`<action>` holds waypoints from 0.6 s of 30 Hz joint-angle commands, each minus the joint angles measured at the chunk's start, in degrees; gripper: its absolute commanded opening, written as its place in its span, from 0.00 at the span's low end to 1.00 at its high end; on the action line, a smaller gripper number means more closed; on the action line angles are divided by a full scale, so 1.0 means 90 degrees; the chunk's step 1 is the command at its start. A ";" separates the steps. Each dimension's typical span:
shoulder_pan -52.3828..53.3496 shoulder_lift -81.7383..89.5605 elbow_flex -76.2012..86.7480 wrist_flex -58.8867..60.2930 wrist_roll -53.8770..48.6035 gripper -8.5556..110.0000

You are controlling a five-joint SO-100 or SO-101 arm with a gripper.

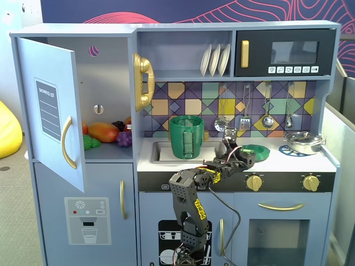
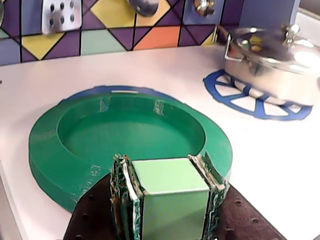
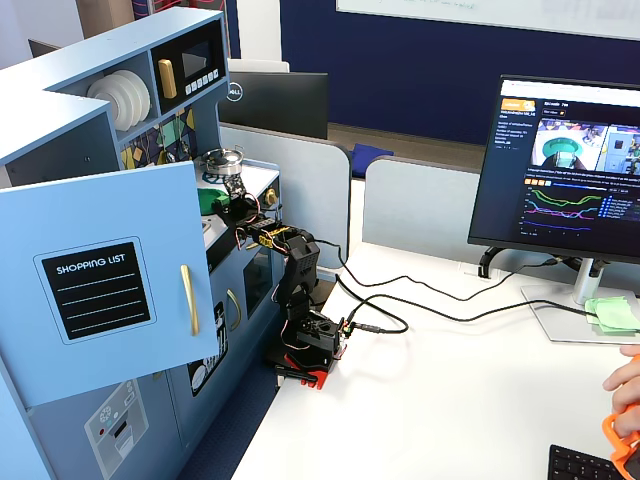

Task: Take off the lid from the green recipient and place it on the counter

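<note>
The green lid (image 2: 130,135) lies flat on the pale counter (image 2: 50,70), over a blue burner print, its dished side facing the wrist camera. My gripper (image 2: 167,162) is at the lid's near rim, shut on a pale green block-shaped piece that seems to be the lid's handle (image 2: 170,180). In a fixed view the lid (image 1: 258,150) sits right of the sink, with the gripper (image 1: 244,158) at its front edge. The tall dark-green recipient (image 1: 186,137) stands open-topped in the sink, left of the gripper. The lid also shows in the other fixed view (image 3: 208,200).
A shiny metal pot (image 2: 275,50) sits on the right burner print (image 2: 250,102), close to the lid's right. Utensils hang on the tiled back wall (image 1: 244,108). The fridge door (image 1: 52,111) stands open at the left. The sink (image 1: 161,153) is recessed around the recipient.
</note>
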 commanded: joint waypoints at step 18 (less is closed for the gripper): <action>-0.0010 0.2012 -0.0205 0.0977 0.0469 0.32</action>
